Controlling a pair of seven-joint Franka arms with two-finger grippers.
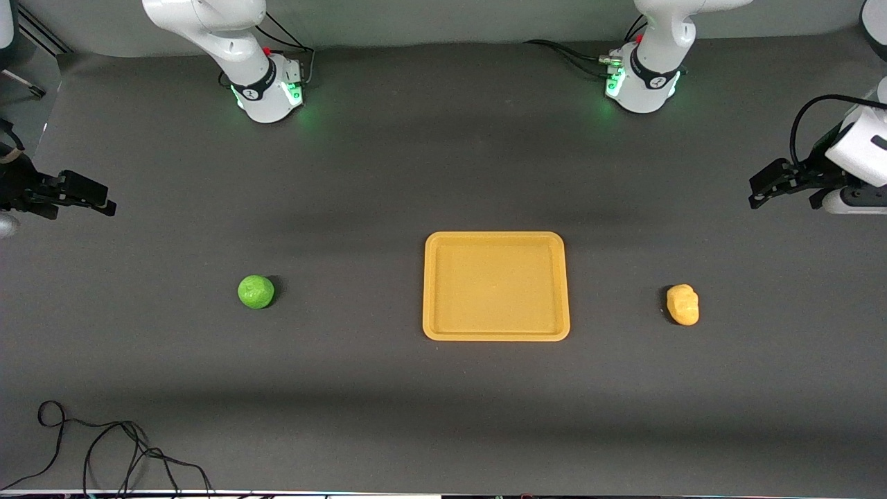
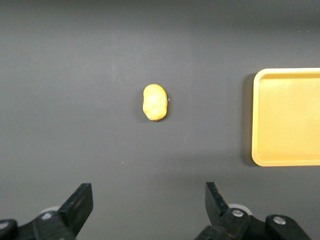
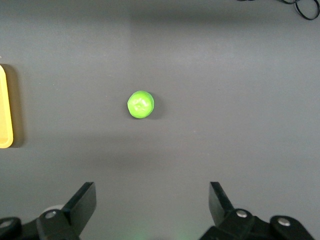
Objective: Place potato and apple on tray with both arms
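Closest to the front camera, at the right arm's end of the dark surface, a thin black cable lies in loose loops. The right wrist view catches only a bit of it at its edge.

Farther from the camera come three things in a row. The apple is round and green and sits toward the right arm's end. The tray lies flat in the middle, and nothing is in it. The potato is yellow and lumpy and sits toward the left arm's end. Both are well apart from the tray.

Only the front view shows all three at once. The left wrist view shows the potato and part of the tray, but not the apple. The right wrist view shows the apple and only a thin edge of the tray, but not the potato.

Farther still, the left tool hangs in the air over the left arm's end of the surface. In its wrist view the left tool is spread wide and holds nothing. The right tool hangs over the right arm's end. Its wrist view shows the right tool spread wide and holding nothing too.

Farthest from the camera stand the two arm bases with green lights.
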